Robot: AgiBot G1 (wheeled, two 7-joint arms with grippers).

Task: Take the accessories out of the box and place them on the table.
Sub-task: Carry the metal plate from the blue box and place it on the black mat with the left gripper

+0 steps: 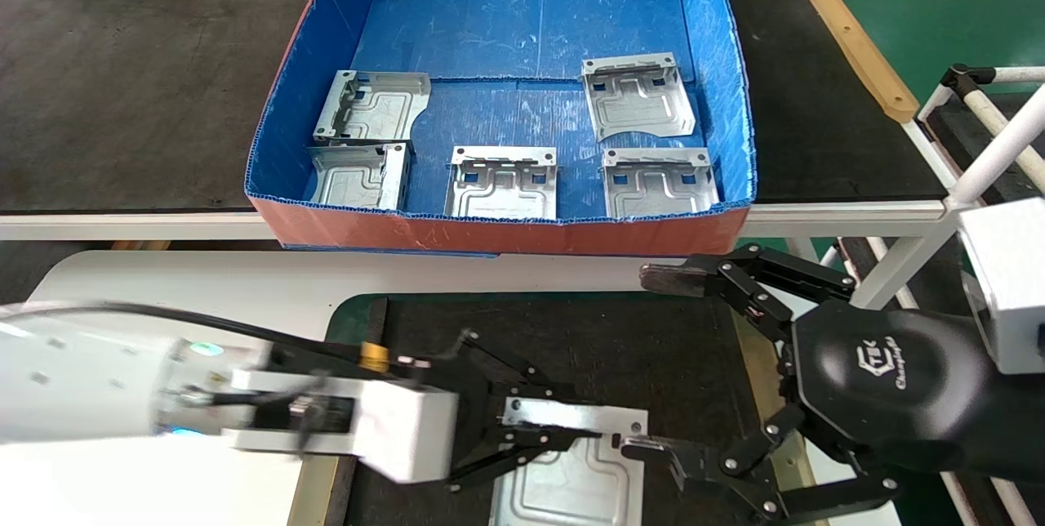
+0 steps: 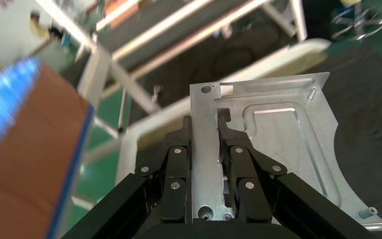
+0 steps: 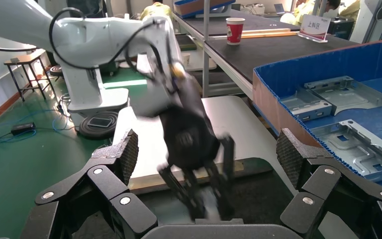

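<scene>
The left gripper (image 1: 563, 432) has its jaws closed on the folded rim of one bracket (image 1: 571, 481), which is over the dark mat (image 1: 588, 338) of the white bench (image 1: 245, 281), at the near edge of the head view. In the left wrist view the two jaws pinch that bracket's (image 2: 278, 134) upright rim from both sides. Whether the bracket touches the mat cannot be told. The right gripper (image 1: 661, 363) is just beside it, over the mat's right side, jaws spread wide and holding nothing. Five more brackets lie flat in the blue box (image 1: 718, 77) on the black bench (image 1: 122, 85) behind: two at the left (image 1: 371, 105), one in the middle (image 1: 502, 183), two at the right (image 1: 637, 93).
</scene>
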